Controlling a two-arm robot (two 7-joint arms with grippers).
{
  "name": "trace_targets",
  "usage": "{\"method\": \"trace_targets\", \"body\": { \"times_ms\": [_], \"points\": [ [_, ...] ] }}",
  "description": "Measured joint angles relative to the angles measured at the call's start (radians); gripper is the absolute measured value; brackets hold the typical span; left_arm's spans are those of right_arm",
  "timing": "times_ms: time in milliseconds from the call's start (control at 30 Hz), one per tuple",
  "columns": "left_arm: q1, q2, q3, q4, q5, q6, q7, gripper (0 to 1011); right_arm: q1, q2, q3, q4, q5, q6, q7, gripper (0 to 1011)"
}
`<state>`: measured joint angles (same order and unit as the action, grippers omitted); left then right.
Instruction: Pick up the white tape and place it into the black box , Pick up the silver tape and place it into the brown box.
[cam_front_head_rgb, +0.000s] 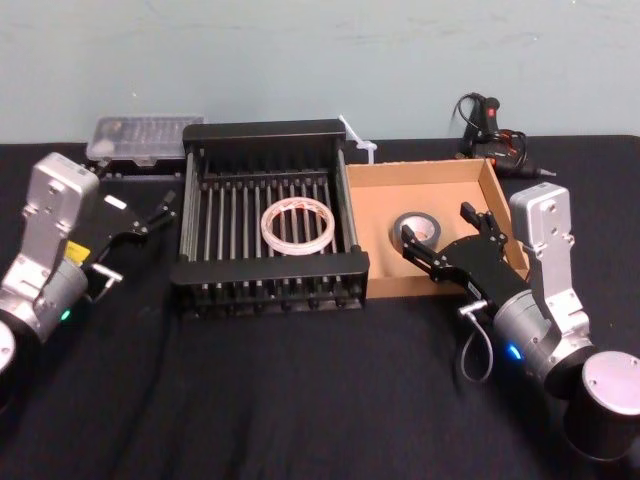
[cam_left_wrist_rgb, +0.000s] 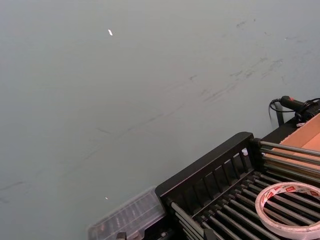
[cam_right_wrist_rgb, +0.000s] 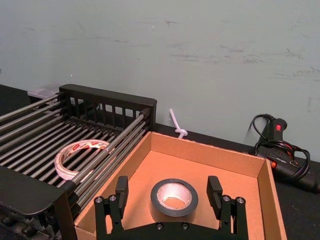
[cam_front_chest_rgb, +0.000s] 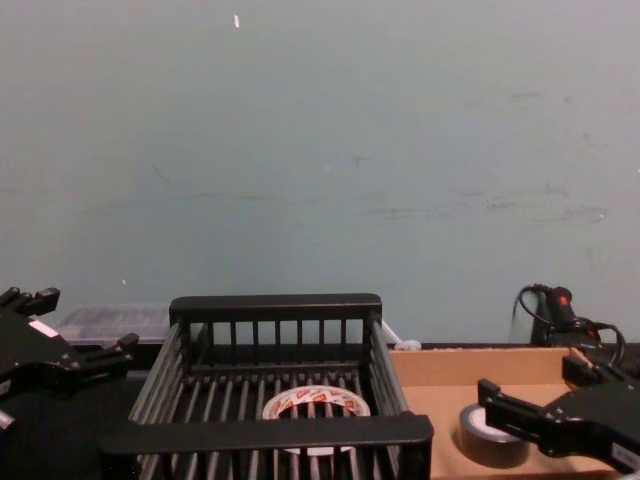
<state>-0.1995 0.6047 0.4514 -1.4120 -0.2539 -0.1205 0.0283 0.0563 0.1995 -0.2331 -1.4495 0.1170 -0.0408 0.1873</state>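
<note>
Now the right gripper (cam_right_wrist_rgb: 171, 196) is hanging with fingers spread just beside the silver tape (cam_right_wrist_rgb: 171, 196), which is lying flat in the brown box (cam_right_wrist_rgb: 212, 162). The white tape (cam_front_head_rgb: 298, 225) is resting in the black box (cam_front_head_rgb: 268, 133). Probably stiff and light, either roll suits gripping across its rim. The left gripper (cam_front_head_rgb: 158, 212), apparently open, is idling beside the black box.

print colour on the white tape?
Red marks on the white tape, clearest in the left wrist view.

The white tape (cam_front_chest_rgb: 316, 404) lies flat on the bars of the black box (cam_front_chest_rgb: 275, 309). Just beside it, the silver tape (cam_front_chest_rgb: 490, 436) rests in the brown box (cam_front_chest_rgb: 470, 360) — right end effector (cam_front_chest_rgb: 530, 400) open over it, left end effector (cam_front_chest_rgb: 75, 335) open beside the crate.
</note>
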Motion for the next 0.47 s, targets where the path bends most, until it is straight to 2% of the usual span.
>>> {"method": "trace_targets", "body": {
  "times_ms": [467],
  "points": [
    [0.000,0.000,0.000,0.000,0.000,0.000,0.000,1001,0.001,0.001,-0.001,0.000,0.000,0.001,-0.001,1002]
  ]
}}
